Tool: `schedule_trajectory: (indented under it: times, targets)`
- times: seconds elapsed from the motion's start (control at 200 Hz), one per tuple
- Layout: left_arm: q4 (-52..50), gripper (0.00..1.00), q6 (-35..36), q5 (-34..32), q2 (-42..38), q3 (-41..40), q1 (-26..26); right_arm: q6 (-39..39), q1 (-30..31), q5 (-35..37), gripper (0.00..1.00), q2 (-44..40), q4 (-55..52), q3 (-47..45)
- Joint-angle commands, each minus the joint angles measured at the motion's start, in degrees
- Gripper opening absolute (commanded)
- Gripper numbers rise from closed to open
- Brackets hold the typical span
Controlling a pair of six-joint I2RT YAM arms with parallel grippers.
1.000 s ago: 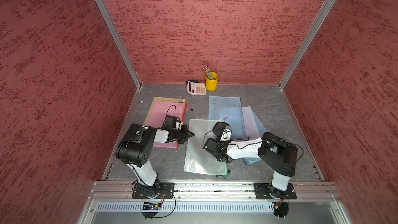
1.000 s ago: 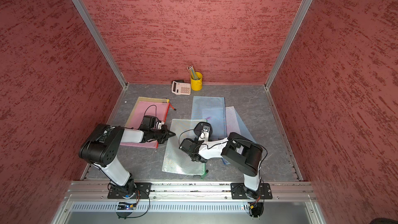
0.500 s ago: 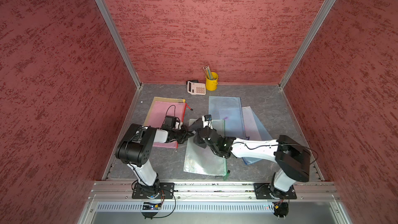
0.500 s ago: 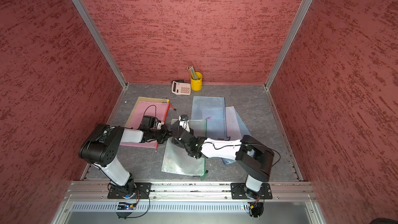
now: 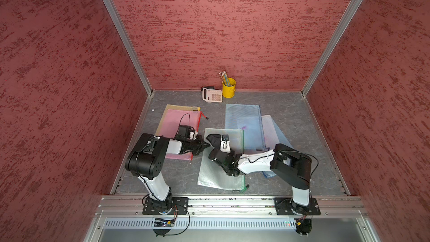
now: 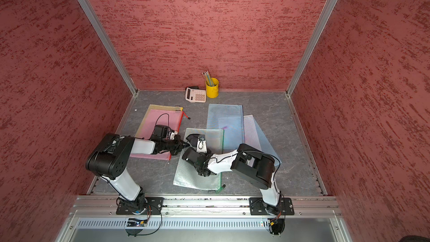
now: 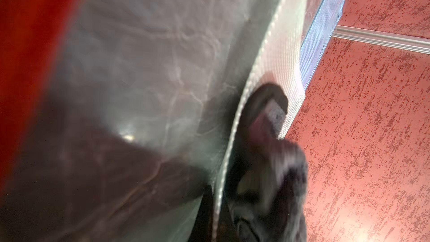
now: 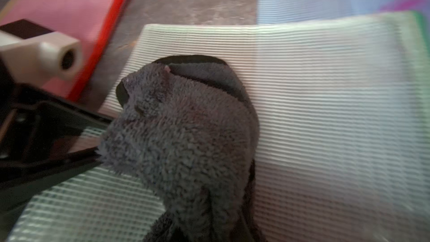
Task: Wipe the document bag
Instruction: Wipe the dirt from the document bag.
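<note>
The document bag (image 5: 218,175) (image 6: 193,178) is a translucent mesh pouch with a green zip edge, lying flat in the middle of the floor. My left gripper (image 5: 206,145) (image 6: 186,145) is shut on its left edge, which shows as a pale strip (image 7: 277,61) in the left wrist view. A dark grey cloth (image 5: 213,138) (image 6: 192,138) (image 8: 186,136) rests on the bag's far left corner. My right gripper (image 5: 216,144) (image 6: 196,144) is shut on it. The cloth hides the right fingers. The left fingers (image 8: 69,140) show beside the cloth.
A pink bag (image 5: 172,119) with a red zip lies on a yellowish one under my left arm. Blue bags (image 5: 244,122) overlap at the right. A calculator (image 5: 211,94) and a yellow pencil cup (image 5: 228,87) stand by the back wall.
My right gripper has swept the cloth from the right edge of the bag leftward to its far left corner, next to the left gripper. The left arm has stayed put.
</note>
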Motion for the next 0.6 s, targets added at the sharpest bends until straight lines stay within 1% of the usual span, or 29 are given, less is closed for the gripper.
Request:
schedule_trajectory:
  times: [0.0,0.065,0.1,0.18,0.205,0.215,0.225,0.301,0.341,0.421,0.486,0.551,0.591]
  targets:
    - [-2.72,0.00,-0.79,-2.97,1.41,-1.46,0.19,16.05,1.19,5.96,0.00,-2.54,-32.68,-3.09]
    - [-2.72,0.00,-0.53,-2.89,1.50,-1.46,0.32,19.10,1.52,5.90,0.00,-4.83,-38.78,-4.07]
    - [-2.42,0.00,-0.52,-2.93,1.59,-1.53,0.28,19.28,1.52,6.18,0.00,-6.16,-40.66,-4.21]
    - [-1.33,0.00,-0.83,-2.90,1.89,-2.12,0.32,17.08,1.53,7.90,0.00,-9.41,-42.03,-2.25]
    - [-0.65,0.00,-1.16,-2.92,2.06,-2.40,0.28,15.94,1.52,8.66,0.00,-10.36,-41.14,-0.83]
    - [-0.27,0.00,-1.27,-2.86,2.17,-2.57,0.28,14.21,1.52,8.86,0.00,-10.78,-40.86,-0.30]
    - [0.16,0.00,-1.43,-2.87,2.19,-2.70,0.28,13.61,1.56,9.00,0.00,-11.19,-39.34,0.30]
    - [3.76,0.00,-3.84,-2.93,2.95,-4.10,0.19,1.18,1.72,7.95,0.00,-14.00,-26.09,3.16]
    - [6.08,0.00,-5.21,-2.92,3.36,-5.03,0.10,-4.74,1.76,5.24,0.00,-15.18,-17.22,3.62]
    - [11.03,0.00,-8.10,-3.85,3.74,-6.92,-0.21,-11.91,1.78,-1.53,0.00,-15.31,-2.63,3.06]
    - [14.60,0.00,-10.24,-4.41,4.11,-8.05,-0.55,-14.76,1.87,-4.34,0.00,-12.64,4.33,3.44]
    - [15.83,0.00,-11.70,-5.24,4.29,-8.63,-1.01,-16.21,1.87,-6.20,0.00,-8.43,6.53,4.56]
    - [18.80,0.00,-12.57,-5.69,4.31,-9.11,-1.34,-17.62,2.03,-7.31,0.00,-5.98,8.75,4.31]
